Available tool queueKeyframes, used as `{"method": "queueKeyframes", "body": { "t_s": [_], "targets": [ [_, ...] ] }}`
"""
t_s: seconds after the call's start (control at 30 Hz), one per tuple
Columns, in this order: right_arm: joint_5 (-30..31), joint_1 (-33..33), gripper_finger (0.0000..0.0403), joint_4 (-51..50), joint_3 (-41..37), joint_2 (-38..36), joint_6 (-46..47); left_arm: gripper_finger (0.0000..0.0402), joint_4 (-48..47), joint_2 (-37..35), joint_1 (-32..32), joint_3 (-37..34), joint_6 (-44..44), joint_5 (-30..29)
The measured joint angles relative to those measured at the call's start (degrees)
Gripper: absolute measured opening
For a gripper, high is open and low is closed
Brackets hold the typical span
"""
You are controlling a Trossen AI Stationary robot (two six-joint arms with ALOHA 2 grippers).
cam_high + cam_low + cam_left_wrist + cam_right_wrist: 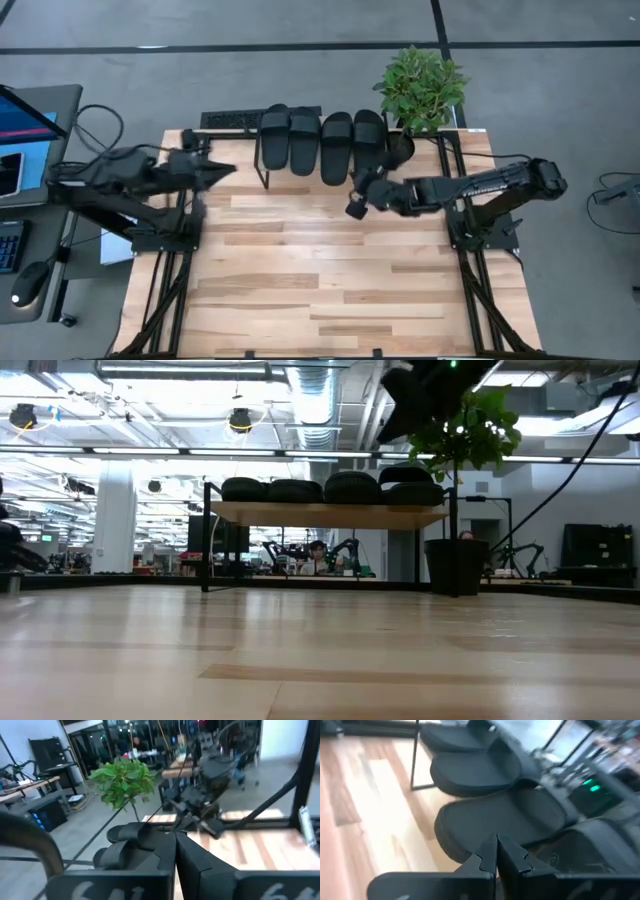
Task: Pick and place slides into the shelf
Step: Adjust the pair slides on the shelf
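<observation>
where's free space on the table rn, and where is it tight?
Free: the plank tabletop in front of the low light-wood shelf, between the two arm bases. Crowded: the shelf top, filled by four matte black slide sandals side by side; the right gripper, shut, hangs at its right end beside the potted green plant. Left gripper, shut, sits off its left end.

Plank table [320,290], low shelf [330,513], four slides [322,140] on it

The left arm is raised high at its own side, its end effector [222,169] pinched closed and pointing inward. The right arm stretches across toward the middle, wrist bent, its end effector [354,209] closed with nothing between the fingers.
</observation>
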Motion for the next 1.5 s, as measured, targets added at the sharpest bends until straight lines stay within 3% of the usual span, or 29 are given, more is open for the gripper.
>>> {"method": "queueKeyframes", "body": {
  "t_s": [0.2,0.4,0.53,1.07,1.5],
  "targets": [
    [-14.73,-7.82,0.0,0.39,0.0,-0.33,0.45,0.0,-0.02,-12.09,-4.9,-7.67,-4.13,-5.98],
    [-23.25,-12.74,0.0,-4.17,0.0,-0.36,2.52,0.0,-0.06,-19.95,-5.4,-12.38,-6.78,-7.47],
    [-24.26,-14.17,0.0,-7.38,0.0,-0.34,3.96,0.0,-0.39,-22.1,-5.4,-13.65,-7.11,-7.46],
    [-26.33,-14.03,0.0,-4.44,0.19,3.78,3.6,0.0,-1.27,-22.24,-5.42,-14.25,-7.06,-7.44],
    [-26.9,-13.66,0.0,-6.76,6.5,7.57,-0.04,0.0,-2.9,-22.22,-5.42,-14.25,-7.05,-7.64]
  ]
}}
